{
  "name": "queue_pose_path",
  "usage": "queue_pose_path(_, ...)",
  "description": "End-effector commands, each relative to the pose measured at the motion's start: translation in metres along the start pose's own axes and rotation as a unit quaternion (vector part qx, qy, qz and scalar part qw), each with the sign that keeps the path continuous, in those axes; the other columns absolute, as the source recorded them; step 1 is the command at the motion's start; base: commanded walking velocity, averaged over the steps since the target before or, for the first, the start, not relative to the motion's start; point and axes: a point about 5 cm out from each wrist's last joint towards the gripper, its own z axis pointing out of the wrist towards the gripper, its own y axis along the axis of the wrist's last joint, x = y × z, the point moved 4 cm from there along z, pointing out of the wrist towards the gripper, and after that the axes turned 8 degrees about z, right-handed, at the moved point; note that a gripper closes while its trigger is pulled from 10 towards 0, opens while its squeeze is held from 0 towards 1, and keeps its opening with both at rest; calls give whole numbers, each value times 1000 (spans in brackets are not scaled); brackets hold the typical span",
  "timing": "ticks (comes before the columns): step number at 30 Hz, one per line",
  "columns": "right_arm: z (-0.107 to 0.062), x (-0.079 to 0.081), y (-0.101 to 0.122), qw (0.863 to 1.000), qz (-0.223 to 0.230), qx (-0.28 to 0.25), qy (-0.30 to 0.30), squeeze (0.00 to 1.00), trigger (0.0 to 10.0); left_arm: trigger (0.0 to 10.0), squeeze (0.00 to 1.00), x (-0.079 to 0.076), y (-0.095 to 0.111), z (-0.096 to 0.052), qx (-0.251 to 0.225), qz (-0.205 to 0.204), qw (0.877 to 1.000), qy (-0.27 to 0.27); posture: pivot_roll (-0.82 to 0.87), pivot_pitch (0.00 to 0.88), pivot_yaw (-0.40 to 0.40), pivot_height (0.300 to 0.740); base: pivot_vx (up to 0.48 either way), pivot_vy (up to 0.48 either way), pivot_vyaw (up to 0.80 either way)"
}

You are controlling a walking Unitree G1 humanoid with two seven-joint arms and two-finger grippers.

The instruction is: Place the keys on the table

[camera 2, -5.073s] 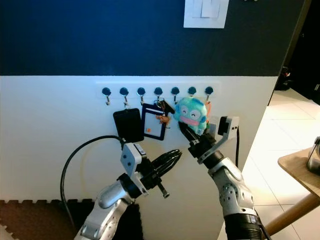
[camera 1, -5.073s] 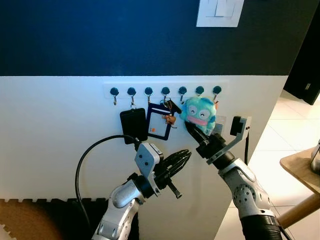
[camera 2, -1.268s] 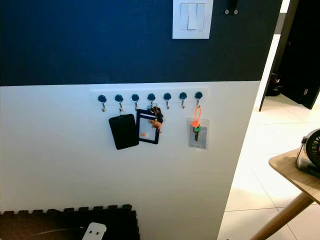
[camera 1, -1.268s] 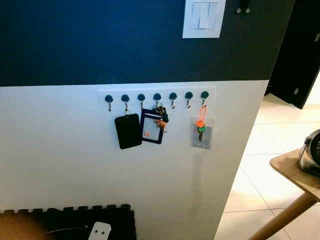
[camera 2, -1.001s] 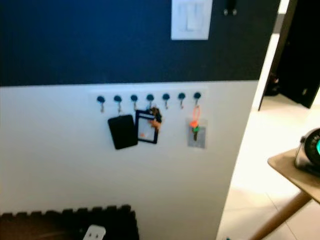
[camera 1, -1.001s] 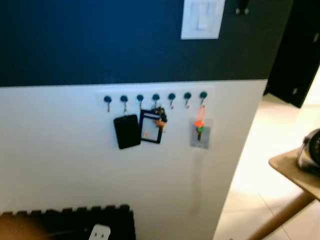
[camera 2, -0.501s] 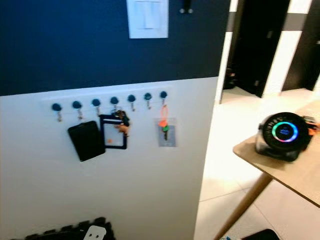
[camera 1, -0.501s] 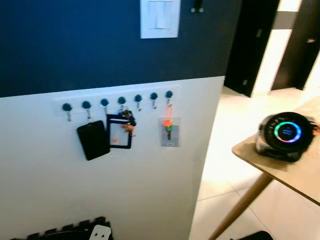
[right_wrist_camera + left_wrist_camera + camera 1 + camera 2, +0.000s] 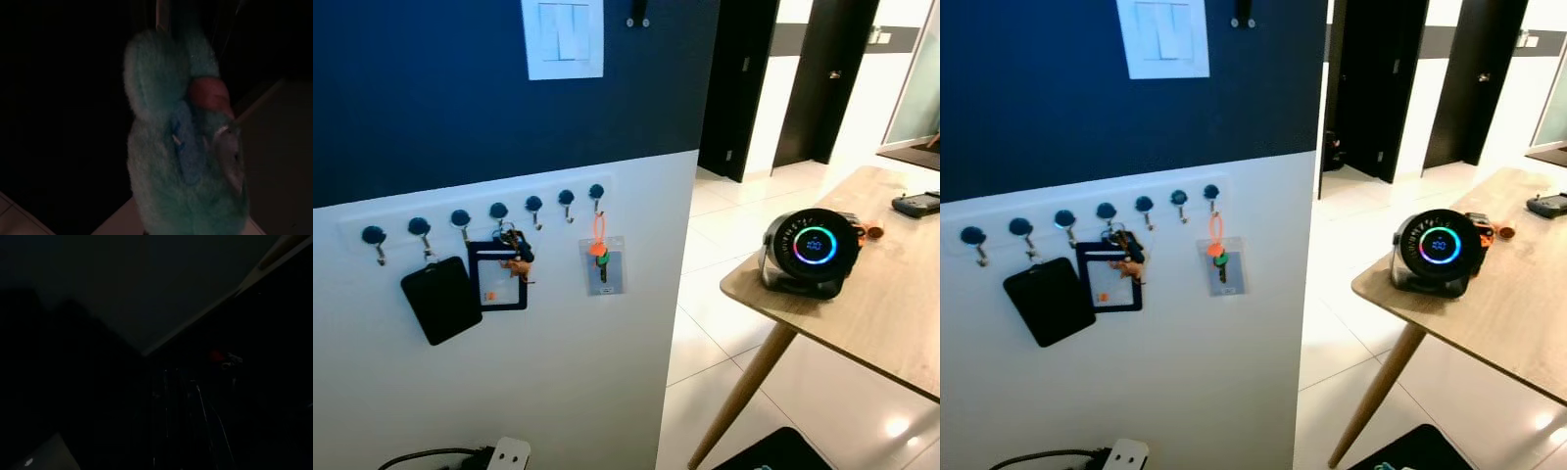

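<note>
One fluffy teal plush keyring with keys [image 9: 183, 161], seen close and dim in the right wrist view; the right gripper's finger spread cannot be told. Left wrist view nearly black; the left gripper's fingers cannot be told either. One light wooden table on slanted legs [image 9: 891, 323] at the right, bearing a round black speaker with glowing ring [image 9: 811, 251]. One white rail of seven blue-capped hooks [image 9: 484, 211] holding a black card wallet [image 9: 440, 299], a black-framed badge holder [image 9: 497, 278] and an orange-looped clear tag [image 9: 603, 262].

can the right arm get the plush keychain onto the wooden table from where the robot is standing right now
Probably not yet. The wooden table stands off to the robot's right, across open tiled floor. The plush keychain hangs close before the right wrist camera, apparently held low. Nothing blocks the way; the robot likely needs to step closer.
</note>
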Motion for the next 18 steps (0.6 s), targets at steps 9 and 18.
queue_pose_path(9,0,0,-1,1000,3,2,1,0,10000,10000,0,2,-7,-1,12,-2,1000,3,8,15,23,740,0,0,-761)
queue_pose_path(18,0,3,-1,1000,-2,1,6,0,10000,10000,0,2,-9,-2,14,-2,1000,6,11,8,18,740,0,0,-650)
